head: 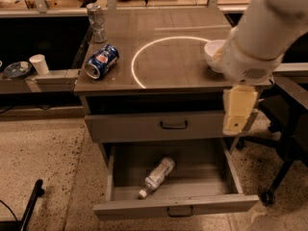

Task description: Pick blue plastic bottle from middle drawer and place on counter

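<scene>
One blue plastic bottle [157, 176] in middle drawer [175, 206]; gripper [238, 110] above right.

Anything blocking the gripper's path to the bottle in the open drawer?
Nothing visible. The gripper hangs above the right side of the open middle drawer; the blue plastic bottle lies alone and uncovered, lower left of it.

Your blue plastic bottle [157, 177] lies sideways in the open middle drawer [144, 207], cap frontward. Gripper [238, 112] hangs above the counter's [163, 61] right edge.
</scene>
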